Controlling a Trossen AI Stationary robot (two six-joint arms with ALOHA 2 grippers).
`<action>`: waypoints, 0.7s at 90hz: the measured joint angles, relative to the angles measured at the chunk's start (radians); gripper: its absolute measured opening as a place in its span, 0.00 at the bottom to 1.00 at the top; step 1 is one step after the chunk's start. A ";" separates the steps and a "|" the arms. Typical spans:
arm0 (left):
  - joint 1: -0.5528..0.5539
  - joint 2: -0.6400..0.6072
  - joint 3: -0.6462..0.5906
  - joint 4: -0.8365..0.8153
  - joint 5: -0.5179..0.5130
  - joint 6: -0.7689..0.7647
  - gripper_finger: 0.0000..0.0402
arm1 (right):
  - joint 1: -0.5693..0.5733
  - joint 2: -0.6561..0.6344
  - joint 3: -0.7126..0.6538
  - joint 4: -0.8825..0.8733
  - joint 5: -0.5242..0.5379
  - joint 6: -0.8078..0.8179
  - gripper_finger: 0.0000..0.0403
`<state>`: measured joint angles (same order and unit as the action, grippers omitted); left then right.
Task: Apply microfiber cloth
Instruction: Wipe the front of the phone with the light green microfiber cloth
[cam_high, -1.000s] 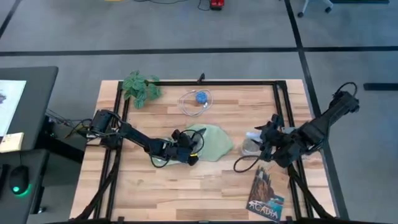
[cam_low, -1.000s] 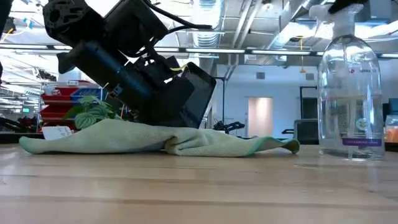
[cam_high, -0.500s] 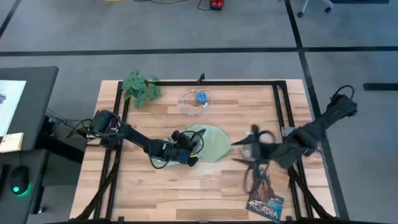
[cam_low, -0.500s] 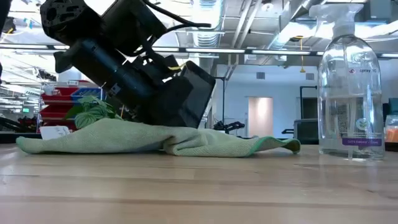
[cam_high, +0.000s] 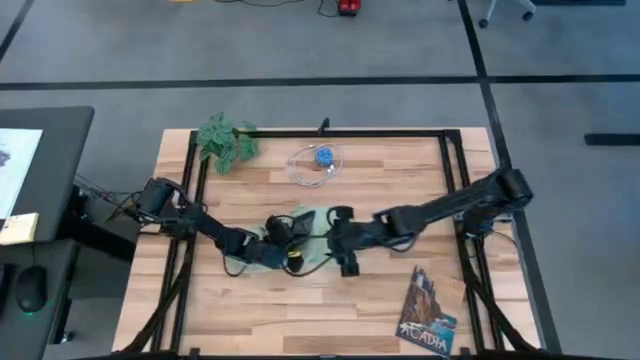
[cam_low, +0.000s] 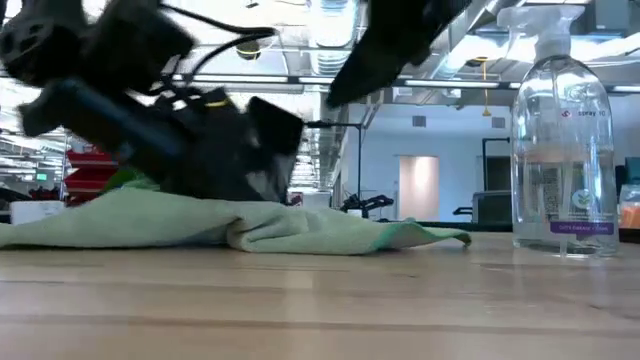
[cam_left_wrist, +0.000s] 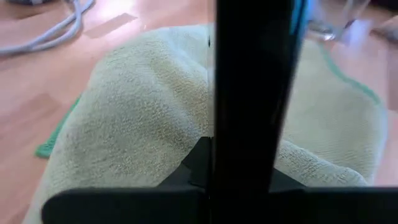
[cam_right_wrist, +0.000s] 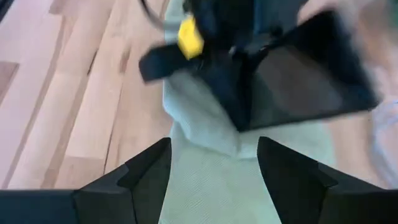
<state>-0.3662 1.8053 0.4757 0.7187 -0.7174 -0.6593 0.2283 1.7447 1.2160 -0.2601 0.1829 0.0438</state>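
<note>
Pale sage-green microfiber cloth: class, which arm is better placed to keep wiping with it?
Right. The left hand already holds a flat black object over the pale sage-green microfiber cloth; the right hand hovers open at its edge.

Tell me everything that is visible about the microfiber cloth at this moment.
The microfiber cloth is pale sage green, soft and looped like terry, with a darker green stitched edge. It lies crumpled and folded on the wooden table near its middle, bunched into a low mound. The left gripper holds a flat black object over it; the right gripper, fingers open, hovers over its other side. Much of it is hidden under the arms in the high view.
</note>
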 joint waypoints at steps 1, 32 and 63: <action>-0.001 0.000 -0.013 0.026 0.000 0.007 0.01 | -0.003 0.008 0.000 0.004 -0.004 0.000 0.56; -0.024 0.002 -0.113 0.287 0.033 0.159 0.01 | -0.053 0.190 -0.011 0.201 -0.032 -0.013 0.54; -0.024 0.000 -0.094 0.297 0.044 0.207 0.02 | -0.132 0.182 -0.243 0.612 -0.104 0.008 0.45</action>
<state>-0.3897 1.8057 0.3820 1.0162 -0.6730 -0.4523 0.0961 1.9270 0.9734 0.3522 0.0790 0.0515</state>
